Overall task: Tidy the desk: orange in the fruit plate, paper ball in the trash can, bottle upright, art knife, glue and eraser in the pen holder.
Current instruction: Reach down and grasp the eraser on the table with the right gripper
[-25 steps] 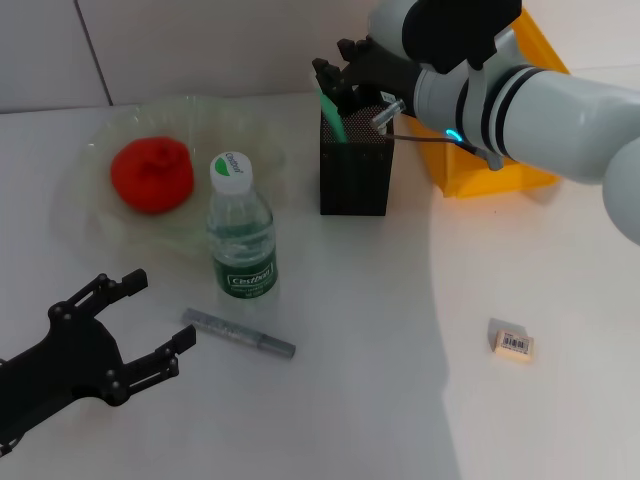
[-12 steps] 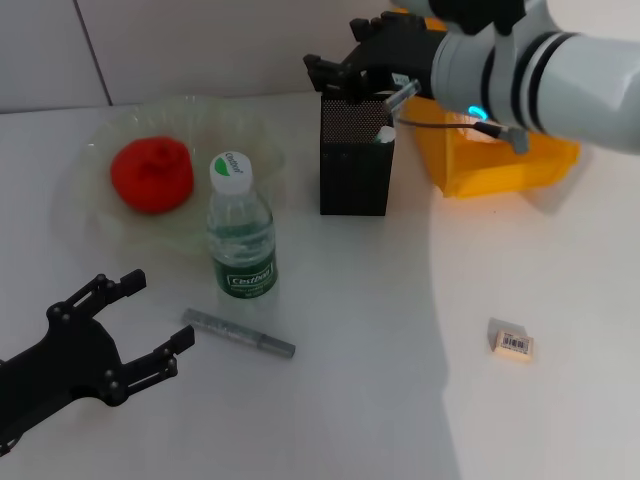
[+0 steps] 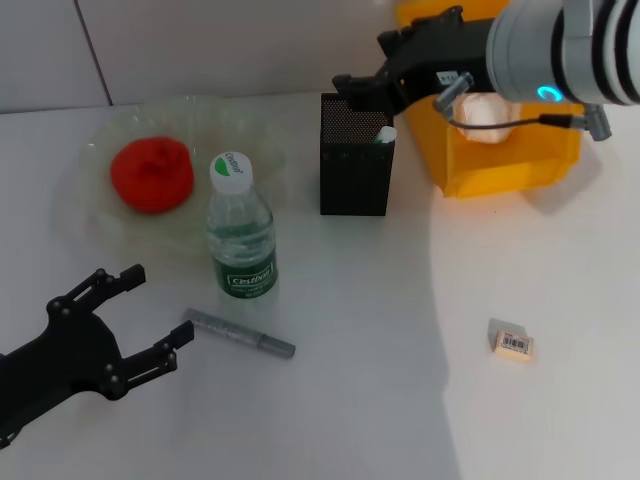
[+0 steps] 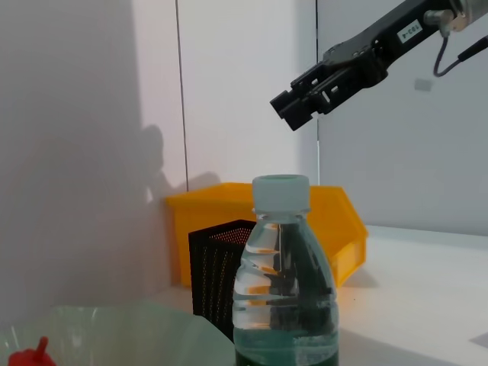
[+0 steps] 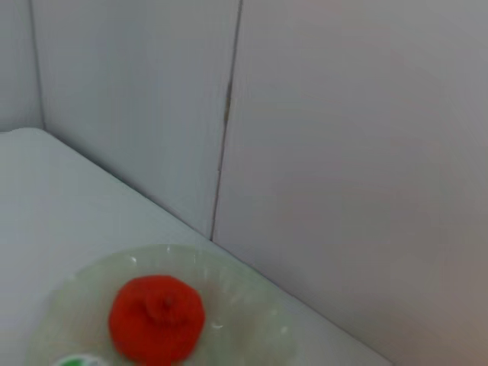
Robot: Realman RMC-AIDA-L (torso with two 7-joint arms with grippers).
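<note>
1. My right tool (image 3: 362, 88) hangs above the pen holder (image 3: 356, 170) with its fingers apart and nothing between them. My left tool (image 3: 125, 330) hovers low over the near-left worktop (image 3: 400, 380), splayed wide and empty, just beside the art knife (image 3: 238, 334).
2. The art knife lies flat on the worktop in front of the bottle (image 3: 240, 232). I judge it stiff, light and slick: a slim metal stick that could roll or skid, so I would pinch it across the middle of its barrel.
3. The eraser (image 3: 512, 342) lies well apart on the right. It looks light and slightly grippy, but low to the surface; I would take it across its short sides.
4. The bottle stands upright, cap on, roughly half full, so it needs nothing.
5. The fruit plate (image 3: 95, 150) holds the orange (image 3: 151, 174). The glass looks fragile, so I would keep clear of its ruffled rim.
6. The pen holder shows a white tip at its right corner, which I take for the glue (image 3: 384, 134).
7. The trash can (image 3: 500, 170) holds the paper ball (image 3: 485, 108).
</note>
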